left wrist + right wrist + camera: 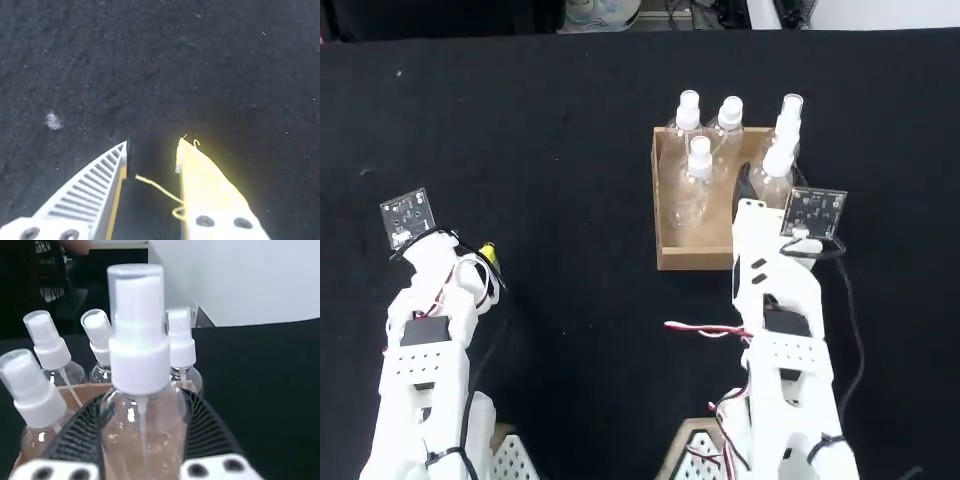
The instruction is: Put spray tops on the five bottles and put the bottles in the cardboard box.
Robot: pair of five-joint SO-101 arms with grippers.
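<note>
Clamped in right gripper (pixel 142 412): clear plastic bottle with white spray top (pixel 139 357), at right end of brown cardboard box (pixel 665 205). Lower upright, seat, then release. Keep empty, spread left gripper (pixel 151 150) parked.

The right arm (pixel 775 300) hides one corner of the cardboard box (pixel 658 190) and part of one bottle (pixel 777 165).
</note>
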